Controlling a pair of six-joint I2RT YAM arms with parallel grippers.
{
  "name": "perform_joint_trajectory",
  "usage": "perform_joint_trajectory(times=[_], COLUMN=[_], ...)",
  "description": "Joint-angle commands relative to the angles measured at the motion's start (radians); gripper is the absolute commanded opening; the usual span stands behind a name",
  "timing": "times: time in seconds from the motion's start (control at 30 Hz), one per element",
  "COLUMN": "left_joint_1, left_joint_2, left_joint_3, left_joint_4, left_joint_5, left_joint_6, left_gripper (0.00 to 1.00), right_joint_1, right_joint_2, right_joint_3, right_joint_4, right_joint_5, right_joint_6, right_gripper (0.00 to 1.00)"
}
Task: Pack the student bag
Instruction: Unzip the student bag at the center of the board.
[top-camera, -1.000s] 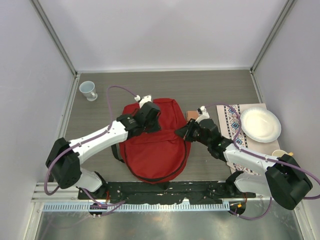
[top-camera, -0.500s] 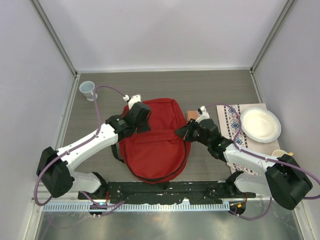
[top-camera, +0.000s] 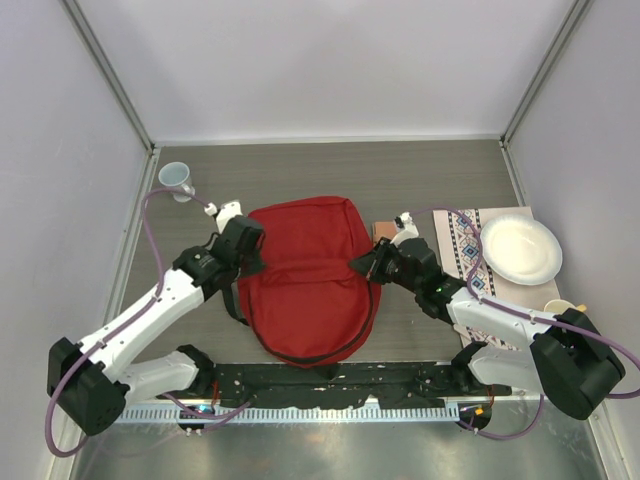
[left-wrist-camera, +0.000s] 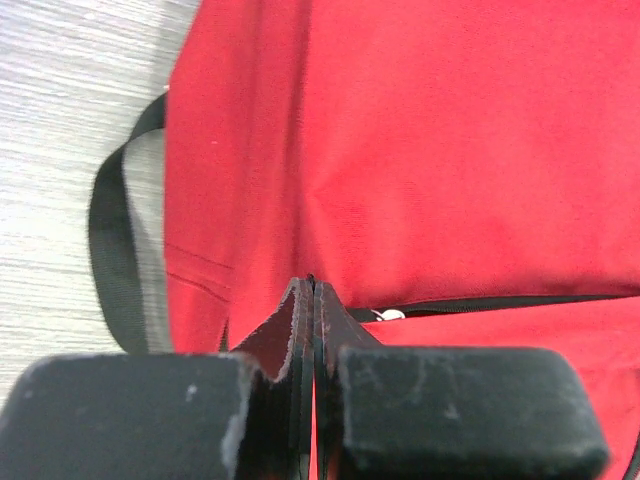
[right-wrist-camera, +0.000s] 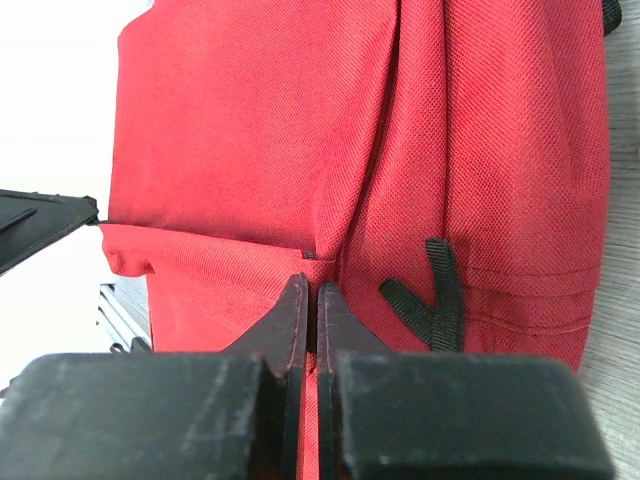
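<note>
While looking down from above, find the student bag (top-camera: 308, 285) lying flat on the grey worktop (top-camera: 420, 175) between the two claws. Note the left claw (top-camera: 247, 252) over the bag's left edge, clenched tip to tip, with nothing seen between the fingers (left-wrist-camera: 285, 335). Just beyond those tips, see plain red cloth; to the right of them, a black zipper (left-wrist-camera: 500, 303) running off sideways, with a pale pull tab (left-wrist-camera: 386, 315) close by; to the left, a black strap (left-wrist-camera: 105, 250) looped out onto the worktop. Note the right claw (top-camera: 360, 265) at the bag's right edge, clenched on a fold of the red cloth drawn up into its tips. Right of those tips, in the wrist view, see two short black webbing tabs (right-wrist-camera: 445, 290) sewn to the bag. Just behind the right claw, spot a small brown block (top-camera: 381, 231); farther to its right, a patterned cloth (top-camera: 465, 250) carrying a white paper plate (top-camera: 520, 250). Well beyond the left claw, toward the far left corner of the worktop, spot a clear cup (top-camera: 177, 180)
</note>
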Motion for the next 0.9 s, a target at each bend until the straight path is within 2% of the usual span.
perform_joint_trajectory(times=[0.0, 0.27, 0.5, 0.6, 0.63, 0.67, 0.7, 0.73, 0.77, 0.8, 0.83, 0.87], left_joint_1=[0.053, 0.135, 0.152, 0.152, 0.15, 0.152, 0.152, 0.152, 0.152, 0.152, 0.152, 0.152], left_joint_2=[-0.065, -0.114, -0.133, -0.136, -0.127, -0.121, -0.114, -0.107, -0.105, -0.107, -0.113, -0.116], left_joint_3=[-0.034, -0.046, -0.06, -0.058, -0.055, -0.045, -0.04, -0.037, -0.029, -0.028, -0.025, -0.02], left_joint_4=[-0.081, -0.124, -0.133, -0.099, -0.104, -0.108, -0.113, -0.121, -0.125, -0.13, -0.136, -0.139], left_joint_5=[-0.084, -0.099, -0.098, -0.055, -0.052, -0.05, -0.052, -0.053, -0.058, -0.068, -0.076, -0.084], left_joint_6=[0.017, 0.045, 0.059, 0.063, 0.062, 0.062, 0.059, 0.057, 0.056, 0.053, 0.054, 0.053], left_gripper=[0.0, 0.0, 0.0, 0.0, 0.03, 0.15, 0.22, 0.29, 0.49, 0.55, 0.59, 0.67], right_joint_1=[0.004, 0.004, 0.004, 0.004, 0.004, 0.004, 0.002, 0.004, 0.004, 0.004, 0.004, 0.004], right_joint_2=[-0.001, 0.002, -0.001, 0.002, 0.002, 0.001, -0.01, -0.016, -0.025, -0.037, -0.06, -0.073], right_joint_3=[-0.004, -0.002, -0.002, -0.002, -0.001, 0.004, 0.006, 0.01, 0.018, 0.024, 0.03, 0.048], right_joint_4=[0.008, 0.006, 0.002, 0.005, 0.002, 0.002, -0.004, -0.021, -0.032, -0.041, -0.073, -0.093], right_joint_5=[0.007, 0.005, 0.009, 0.007, 0.007, 0.006, 0.007, 0.007, 0.016, 0.022, 0.03, 0.054], right_joint_6=[-0.009, -0.006, -0.008, -0.006, -0.006, -0.005, -0.005, -0.008, -0.009, -0.012, -0.017, -0.024], right_gripper=[0.01, 0.01, 0.01, 0.06, 0.13, 0.17, 0.22, 0.33, 0.39, 0.45, 0.55, 0.58])
